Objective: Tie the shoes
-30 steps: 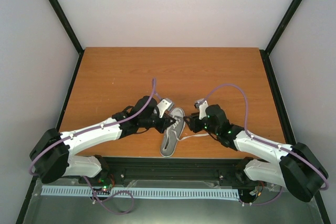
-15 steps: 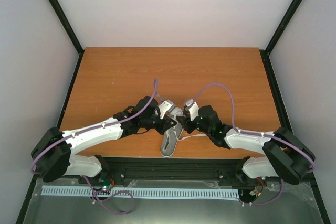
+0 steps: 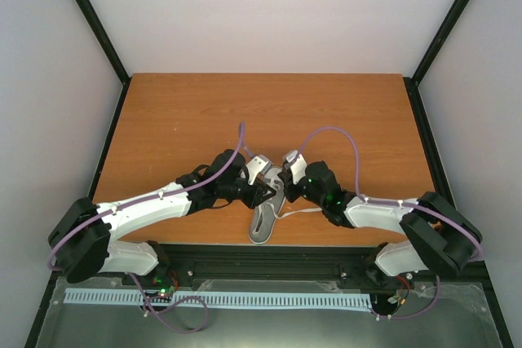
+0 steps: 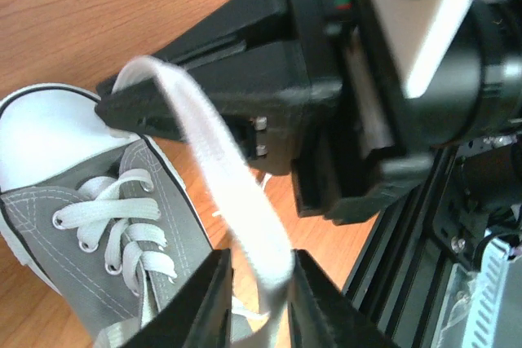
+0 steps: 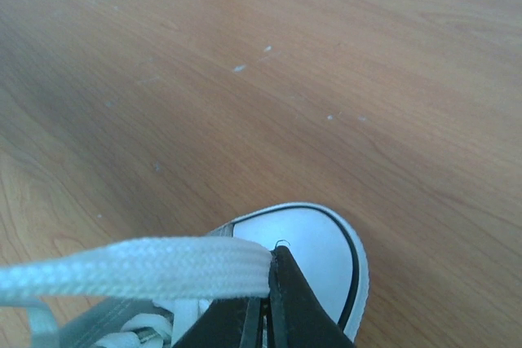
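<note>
The grey shoe (image 3: 263, 222) with a white toe cap (image 5: 314, 238) lies near the table's front edge, toe pointing away. Both grippers meet over its front half. My right gripper (image 3: 283, 189) is shut on a white lace (image 5: 139, 268), pinching it at its tips (image 5: 271, 283). In the left wrist view that lace (image 4: 220, 177) runs from the right gripper's tip (image 4: 110, 107) down between my left gripper's (image 4: 263, 299) fingers. The left jaws stand slightly apart, with the lace against one finger and a gap beside the other. The laced eyelets (image 4: 122, 230) show on the grey canvas.
Another lace end (image 3: 306, 212) trails on the wooden table (image 3: 269, 112) to the right of the shoe. A black rail (image 3: 269, 252) runs along the near edge, close behind the shoe's heel.
My right gripper has moved left to the shoe's toe and shut on the lace. The left jaws have parted slightly around the same lace.
</note>
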Motion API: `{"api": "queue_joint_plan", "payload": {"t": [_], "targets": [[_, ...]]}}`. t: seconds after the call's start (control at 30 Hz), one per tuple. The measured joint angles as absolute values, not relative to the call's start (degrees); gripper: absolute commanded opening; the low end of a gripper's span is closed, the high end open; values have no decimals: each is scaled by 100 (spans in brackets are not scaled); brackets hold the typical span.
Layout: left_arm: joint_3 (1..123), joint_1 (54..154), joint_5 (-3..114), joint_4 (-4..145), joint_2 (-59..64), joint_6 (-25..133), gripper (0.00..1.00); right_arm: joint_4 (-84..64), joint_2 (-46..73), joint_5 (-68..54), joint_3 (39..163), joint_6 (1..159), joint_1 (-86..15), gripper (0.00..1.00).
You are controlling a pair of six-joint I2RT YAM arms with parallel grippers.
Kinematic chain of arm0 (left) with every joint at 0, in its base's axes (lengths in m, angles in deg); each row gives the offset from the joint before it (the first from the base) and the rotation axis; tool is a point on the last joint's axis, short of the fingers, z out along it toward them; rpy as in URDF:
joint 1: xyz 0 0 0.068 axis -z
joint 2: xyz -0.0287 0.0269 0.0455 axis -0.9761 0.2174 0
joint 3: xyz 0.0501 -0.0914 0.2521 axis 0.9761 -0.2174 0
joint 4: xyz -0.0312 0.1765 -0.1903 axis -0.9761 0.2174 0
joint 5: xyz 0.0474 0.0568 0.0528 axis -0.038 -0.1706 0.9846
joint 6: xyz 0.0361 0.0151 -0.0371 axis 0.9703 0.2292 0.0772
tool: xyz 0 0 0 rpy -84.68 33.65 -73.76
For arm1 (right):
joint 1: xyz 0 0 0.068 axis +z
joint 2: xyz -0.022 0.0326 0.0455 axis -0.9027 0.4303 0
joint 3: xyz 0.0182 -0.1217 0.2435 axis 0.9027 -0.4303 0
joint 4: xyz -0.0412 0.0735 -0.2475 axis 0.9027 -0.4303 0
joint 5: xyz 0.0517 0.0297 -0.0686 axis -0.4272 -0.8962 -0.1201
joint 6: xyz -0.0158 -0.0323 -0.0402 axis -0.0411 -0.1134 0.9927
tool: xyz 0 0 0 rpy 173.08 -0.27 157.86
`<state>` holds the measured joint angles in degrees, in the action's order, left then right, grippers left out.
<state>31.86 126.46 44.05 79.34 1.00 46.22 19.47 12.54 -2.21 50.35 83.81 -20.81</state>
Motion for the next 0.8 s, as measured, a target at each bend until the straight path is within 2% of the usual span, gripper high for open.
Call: {"api": "queue_joint_plan", "payload": {"t": [0.07,0.1,0.47,0.63,0.8], "targets": [[3186,12646,4449,7927,100,4597,43,1855,972,-166,5035,8368,-2081,3],[3186,12646,4484,7921,100,4584,44,1840,911,-157,5035,8368,-2081,3],[3594,12602,4626,7680,757,4580,46,911,-247,-81,5105,8368,-2081,3],[3804,12598,4558,7457,895,4558,49,576,-462,2,5108,8368,-2081,3],[3850,12598,4351,7254,954,4528,56,384,-499,74,5151,8368,-2081,3]]}}
